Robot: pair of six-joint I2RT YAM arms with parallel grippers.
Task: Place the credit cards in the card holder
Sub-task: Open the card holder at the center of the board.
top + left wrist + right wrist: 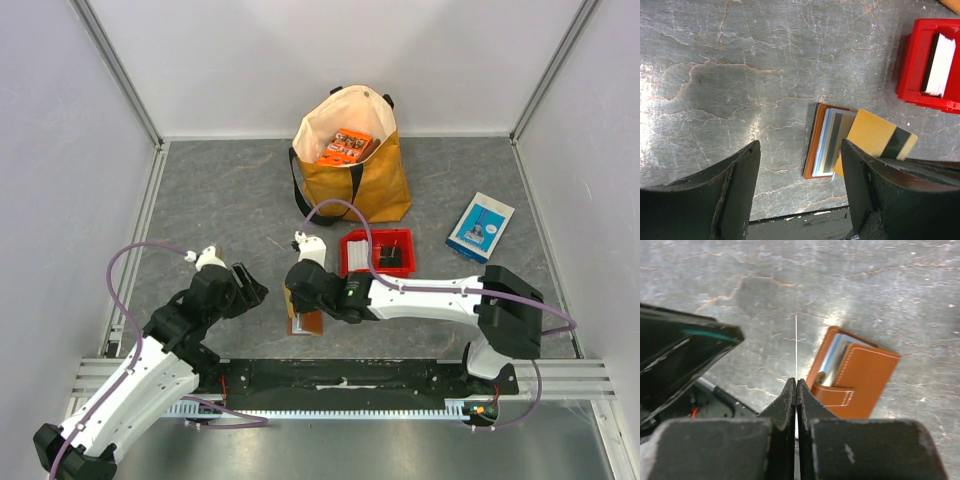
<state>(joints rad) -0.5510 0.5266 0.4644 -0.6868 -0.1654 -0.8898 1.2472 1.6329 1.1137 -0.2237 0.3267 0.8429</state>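
The brown card holder (pixel 813 144) lies open on the table near the front edge, with pale blue and grey credit cards (pixel 830 141) tucked in it. It shows in the right wrist view as well, the card holder (pixel 861 382) with its snap tab toward me. My right gripper (pixel 796 383) is shut on a gold credit card with a dark stripe (pixel 877 138), held on edge just above the holder. My left gripper (pixel 800 146) stands open and empty to the holder's left. From above, the left gripper (pixel 254 289) and right gripper (pixel 297 295) flank the card holder (pixel 308 323).
A red bin (pixel 352 254) with white cards stands behind the holder. A yellow tote bag (pixel 385 190) with an orange packet (pixel 345 147) sits at the back. A blue-and-white box (pixel 480 227) lies right. A black rail (pixel 340 378) runs along the near edge.
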